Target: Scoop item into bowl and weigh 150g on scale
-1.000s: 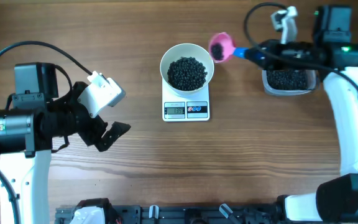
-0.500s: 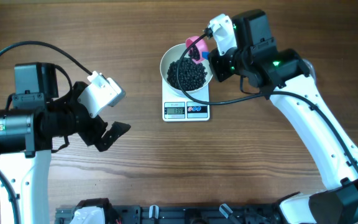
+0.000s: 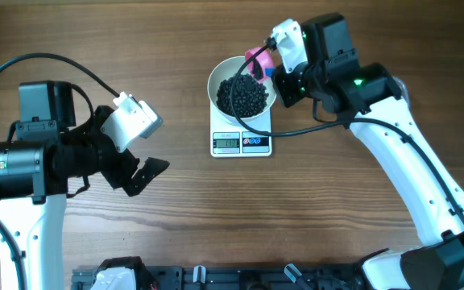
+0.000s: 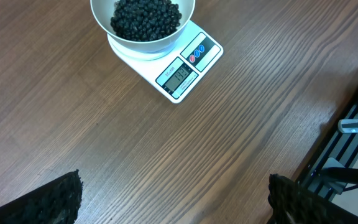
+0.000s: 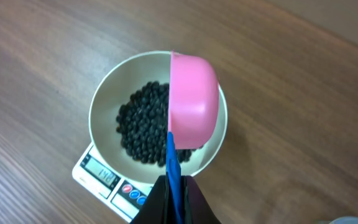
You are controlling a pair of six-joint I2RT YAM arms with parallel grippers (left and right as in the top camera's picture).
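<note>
Right tool (image 5: 173, 198) clamps the pink scoop (image 5: 193, 99) by its handle, tipped over the bowl (image 3: 213, 80) of black grains (image 3: 242, 95). The bowl sits on the scale (image 3: 242, 143) near the bench (image 3: 176, 234)'s far edge, and the scoop is perhaps touching its rim. Left tool (image 4: 173, 202) gapes wide over the bench's left side.

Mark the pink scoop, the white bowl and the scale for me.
pink scoop (image 5: 193, 106): right wrist view, outside of its cup.
white bowl (image 5: 104, 115): right wrist view, bare inner wall, left side.
scale (image 4: 180, 75): left wrist view, its grey display.
</note>
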